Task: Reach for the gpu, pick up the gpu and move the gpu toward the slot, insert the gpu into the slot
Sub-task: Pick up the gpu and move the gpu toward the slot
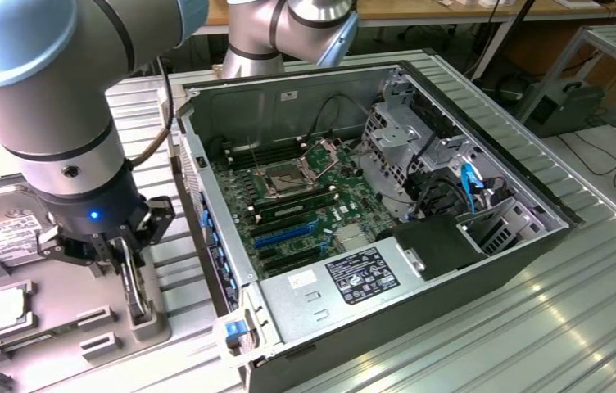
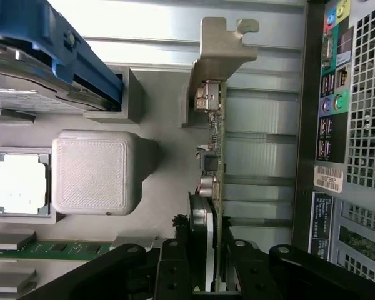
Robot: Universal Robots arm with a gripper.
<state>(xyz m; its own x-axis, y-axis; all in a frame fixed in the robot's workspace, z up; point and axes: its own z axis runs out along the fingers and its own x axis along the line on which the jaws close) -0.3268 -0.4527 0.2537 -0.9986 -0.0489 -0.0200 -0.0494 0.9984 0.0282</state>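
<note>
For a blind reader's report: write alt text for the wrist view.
The black tool grips the gpu, a card seen edge-on, standing in a grey tray. A processor chip lies in the tray on one side of it, a computer case with rear ports on the other.

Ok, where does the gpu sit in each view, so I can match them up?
Exterior view: the gpu stands on edge in the grey holder tray at the exterior view's left, directly under the tool.
Wrist view: the gpu is seen edge-on, running from its silver bracket to the tool.
Shared landmark: the processor chip in that tray, seen beside the card in the wrist view.
</note>
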